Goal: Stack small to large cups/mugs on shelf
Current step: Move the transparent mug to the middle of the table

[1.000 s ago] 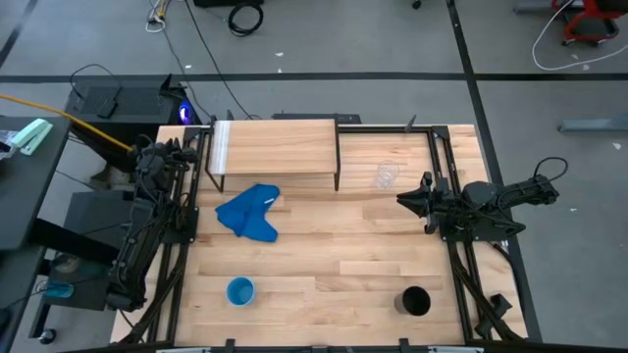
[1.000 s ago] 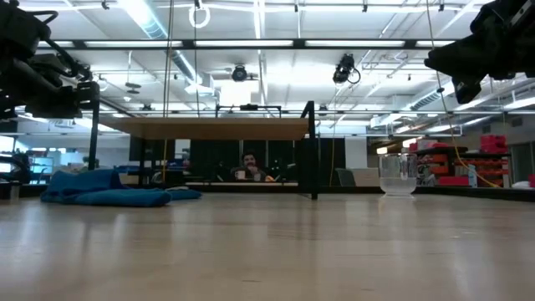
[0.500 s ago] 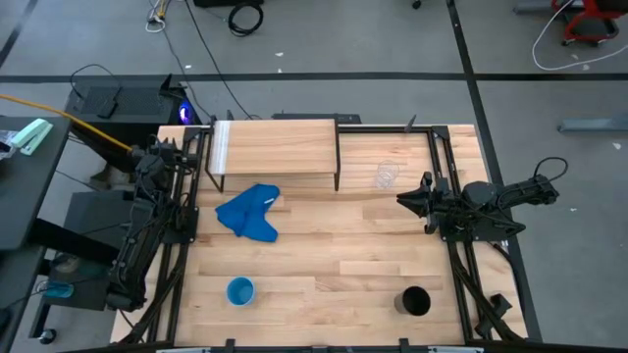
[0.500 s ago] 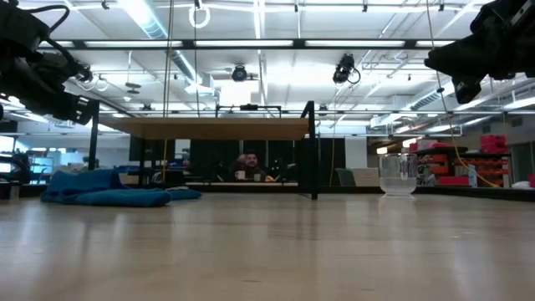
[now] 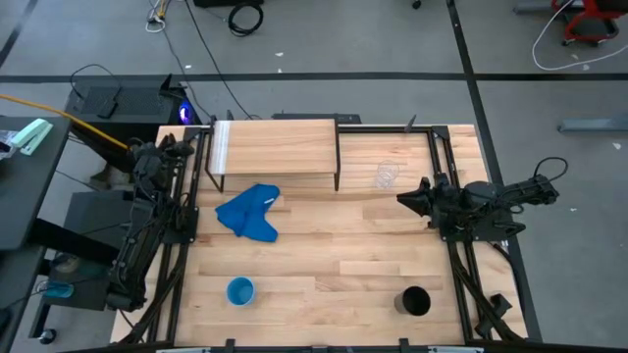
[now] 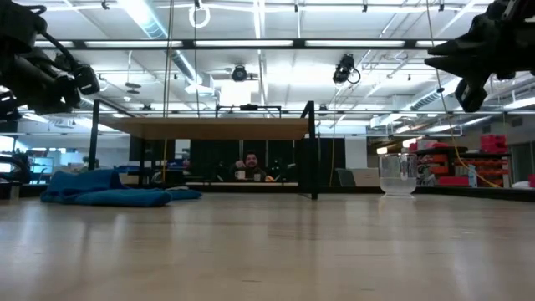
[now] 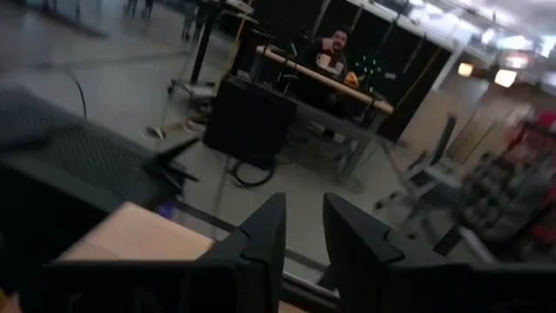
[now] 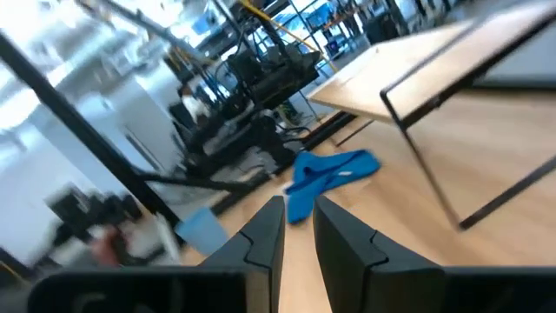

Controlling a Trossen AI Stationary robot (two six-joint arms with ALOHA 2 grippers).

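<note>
Nearest the front edge of the table (image 5: 324, 284): light blue cup (image 5: 240, 290) toward the left, upright, mouth up, standing alone. Black cup (image 5: 415, 301) toward the right front, also upright, well apart from the blue one.

Mid-table: crumpled blue cloth (image 5: 248, 211) lies left of centre, just in front of the shelf's left legs. In the low view it shows as a low heap (image 6: 104, 187) on the wood.

Right gripper (image 5: 404, 199) hangs above the right side of the table, pointing toward the centre, holding nothing. Its own camera shows the two dark fingers (image 8: 261, 236) parted by a narrow gap with nothing between them; beyond them the cloth (image 8: 328, 179), the light blue cup (image 8: 201, 230) and the shelf's board (image 8: 408, 74).

Further back: clear cup (image 5: 386, 176) stands on the tabletop to the right of the shelf (image 5: 275, 147), just beyond the right gripper's tip, not touching it. Low view shows it upright (image 6: 398, 175). Shelf top is bare wood on thin black legs.

Left gripper (image 5: 183, 145) sits raised at the far left edge, beside the shelf's left end, aimed off the table. Fingers (image 7: 265, 239) slightly apart, empty.

Beyond the table, a person (image 6: 248, 165) sits at a desk in the room behind.
</note>
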